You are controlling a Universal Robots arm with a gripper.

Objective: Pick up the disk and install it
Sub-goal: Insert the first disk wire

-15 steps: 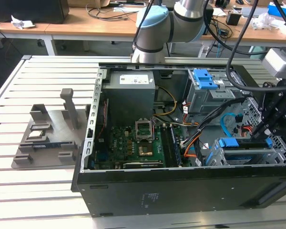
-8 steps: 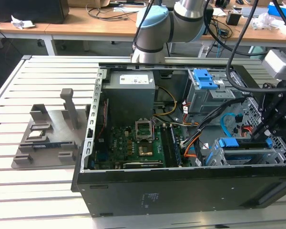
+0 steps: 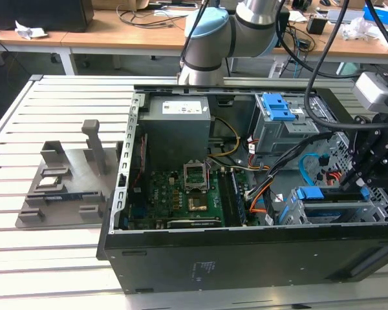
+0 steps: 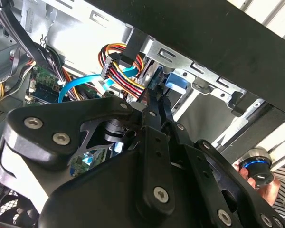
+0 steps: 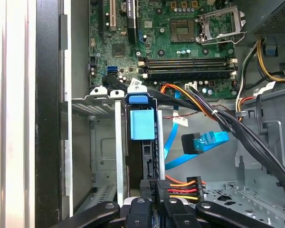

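First wrist view: gripper (image 5: 152, 202) over the case's (image 3: 246, 258) drive cage (image 5: 99, 142), jaws pressed nearly together on the edge-on disk (image 5: 149, 161), its long axis running from the jaws down into the bay toward the motherboard (image 5: 180, 47).

Pincer (image 5: 154, 209) positioned over drive bay; blue carrier tab (image 5: 142, 124) seated between grey rails, green motherboard (image 5: 175, 42) beyond, blue cable (image 5: 199, 142) alongside.
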